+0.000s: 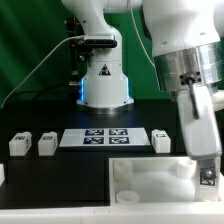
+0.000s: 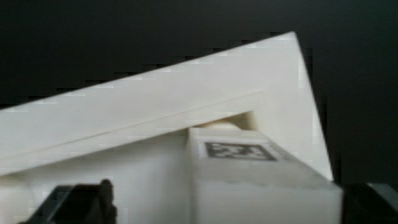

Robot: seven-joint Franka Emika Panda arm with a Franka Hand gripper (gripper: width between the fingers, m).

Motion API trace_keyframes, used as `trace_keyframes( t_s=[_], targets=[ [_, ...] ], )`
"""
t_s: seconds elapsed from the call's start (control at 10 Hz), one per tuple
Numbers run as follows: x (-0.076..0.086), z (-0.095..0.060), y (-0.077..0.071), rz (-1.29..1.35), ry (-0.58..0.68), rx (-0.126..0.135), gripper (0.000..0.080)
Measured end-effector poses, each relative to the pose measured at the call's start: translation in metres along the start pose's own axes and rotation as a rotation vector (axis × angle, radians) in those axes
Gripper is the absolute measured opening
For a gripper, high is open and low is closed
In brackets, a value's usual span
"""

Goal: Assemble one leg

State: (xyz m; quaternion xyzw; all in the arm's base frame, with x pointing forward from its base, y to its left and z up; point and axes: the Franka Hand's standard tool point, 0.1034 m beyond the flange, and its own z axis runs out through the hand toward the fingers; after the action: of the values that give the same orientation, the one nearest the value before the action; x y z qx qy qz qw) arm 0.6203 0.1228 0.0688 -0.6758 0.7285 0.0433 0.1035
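Black tabletop fills the scene beneath a green backdrop. Nearest, the large flat white square piece is seen with the two-finger gripper lowered at its corner; in the wrist view a small white block-shaped leg with a black-and-white marker tag is framed between the fingers, apparently being released, though contact cannot be told. Further back, three like legs are lined beside the marker board. No readable writing is found.

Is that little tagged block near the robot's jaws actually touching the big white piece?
Touching. The wrist view shows the leg sitting directly against the big white piece in its corner, with no gap between them.
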Motion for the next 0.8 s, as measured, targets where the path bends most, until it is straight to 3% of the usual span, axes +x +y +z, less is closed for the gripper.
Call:
trace_keyframes(
  t_s=[0.2,0.3,0.5,0.6,0.8],
  targets=[
    [-0.007,-0.003,0.003,-0.378,0.041,-0.095,0.0645],
    [-0.004,-0.002,-0.001,-0.459,0.043,-0.077,0.0648],
    [-0.002,-0.002,-0.001,-0.652,0.040,-0.081,0.0649],
    [-0.001,-0.001,0.000,-0.772,0.048,-0.104,0.0649],
    [-0.002,-0.002,-0.007,-1.132,0.122,-0.177,0.0649]
  ],
)
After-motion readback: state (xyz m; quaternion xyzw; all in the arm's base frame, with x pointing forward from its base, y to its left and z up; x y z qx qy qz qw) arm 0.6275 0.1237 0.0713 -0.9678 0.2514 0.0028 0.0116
